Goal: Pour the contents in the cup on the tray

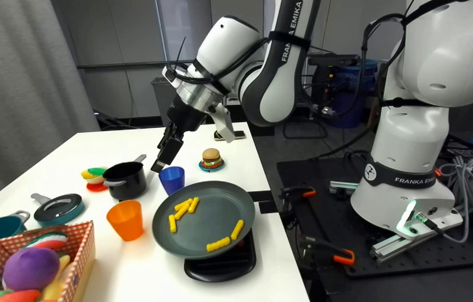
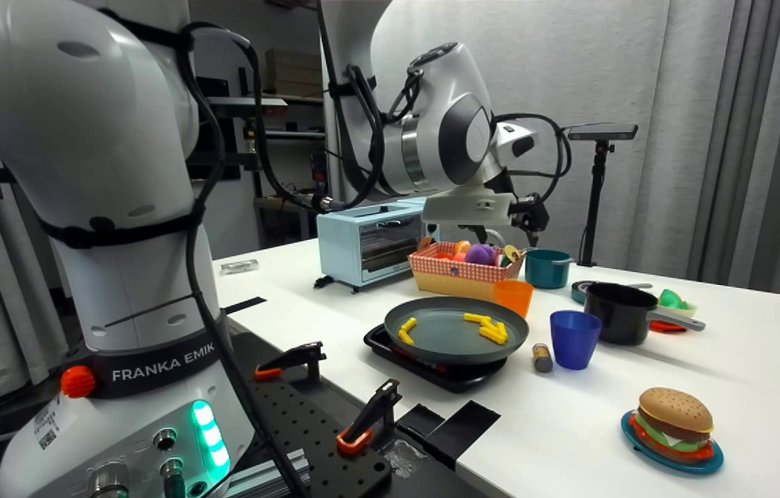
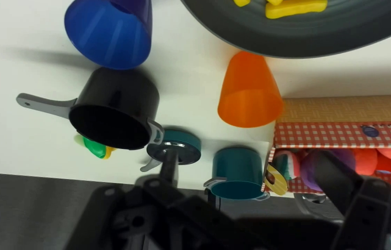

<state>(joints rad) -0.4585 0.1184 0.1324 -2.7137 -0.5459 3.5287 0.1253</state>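
- Resting nearest in an exterior view, a toy burger sits off to one side of the action.
- Deeper in, about six small yellow sticks lie in two groups in the grey-green dish, set on a black stand. The pieces look light and stiff, likely to skid on the smooth surface if the dish is knocked; where they lie suggests the pour is done.
- Alongside, upright on the white table and apart from the dish, the blue cup stands with a small bottle just beside it. Probably thin plastic, it should prove light, fairly stiff and a little slick. The wrist view shows no yellow in the visible part of its inside; its floor cannot be made out.
- Best taken at opposite sides of its wall, midway down, the cup calls for a modest squeeze: the taper may let a loose hold ride toward the base, and hard pressure near the rim could bend it.
- Behind it, the black pot stands near enough to crowd an approach from that side.
- Farther off, the gripper hangs in the air, spread wide in the wrist view, grasping nothing and well apart from the cup.
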